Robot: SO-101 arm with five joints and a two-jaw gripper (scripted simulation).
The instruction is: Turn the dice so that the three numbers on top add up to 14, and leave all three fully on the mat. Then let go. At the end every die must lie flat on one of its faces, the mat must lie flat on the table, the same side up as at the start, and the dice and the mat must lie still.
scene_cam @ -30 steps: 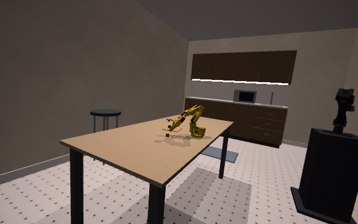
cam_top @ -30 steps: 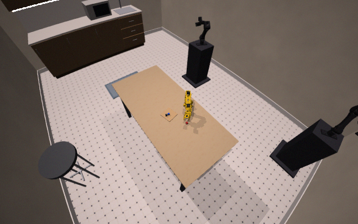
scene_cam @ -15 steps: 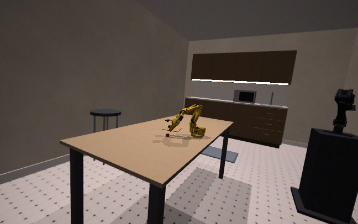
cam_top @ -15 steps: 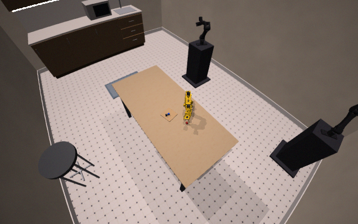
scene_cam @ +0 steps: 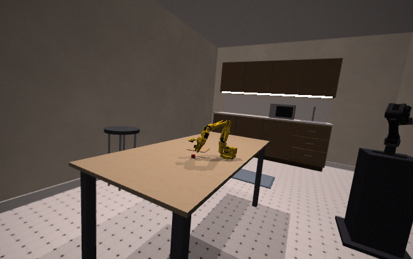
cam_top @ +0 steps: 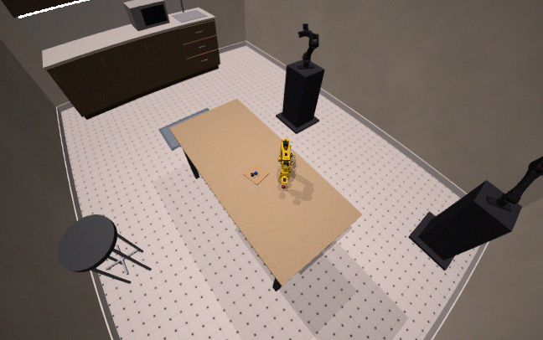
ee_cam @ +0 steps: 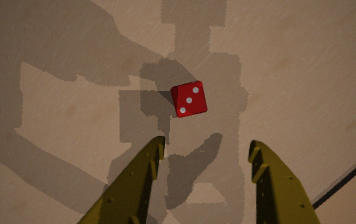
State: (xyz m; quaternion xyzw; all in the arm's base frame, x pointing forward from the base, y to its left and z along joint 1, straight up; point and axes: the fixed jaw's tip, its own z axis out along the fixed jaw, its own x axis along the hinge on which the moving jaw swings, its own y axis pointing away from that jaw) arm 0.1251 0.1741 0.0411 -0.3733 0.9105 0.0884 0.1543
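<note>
1. die (cam_top: 283,187) (scene_cam: 193,156) (ee_cam: 189,99), the red one, lies flat on the table (cam_top: 226,138) (scene_cam: 143,166) (ee_cam: 300,65), off the mat (cam_top: 256,180) (scene_cam: 204,151). three white pips show on the face toward the wrist camera.
2. the mat holds two dice, a blue die (cam_top: 255,172) and a black die (cam_top: 252,174), close beside each other. their pips are too small to read, so i cannot tell what the three tops add up to.
3. the gripper (cam_top: 284,181) (scene_cam: 193,145) (ee_cam: 206,140) is released, its fingers well apart and with nothing between them. in the wrist view the red die sits just past the fingertips, nearer the line of the left-hand finger in the picture than the other.
4. the arm (cam_top: 286,155) (scene_cam: 207,128) bends up from its base and reaches down toward the red die, and shadows spread over the wood around it.
5. in the wrist view, the red die is turned a little against the fingers, and a shadow touches its left side.
6. behind, the counter (cam_top: 96,42) (scene_cam: 220,113) bears a microwave (cam_top: 150,14) (scene_cam: 284,111). a pale sink (cam_top: 189,16) is near one end; what is in it is too small to tell.
</note>
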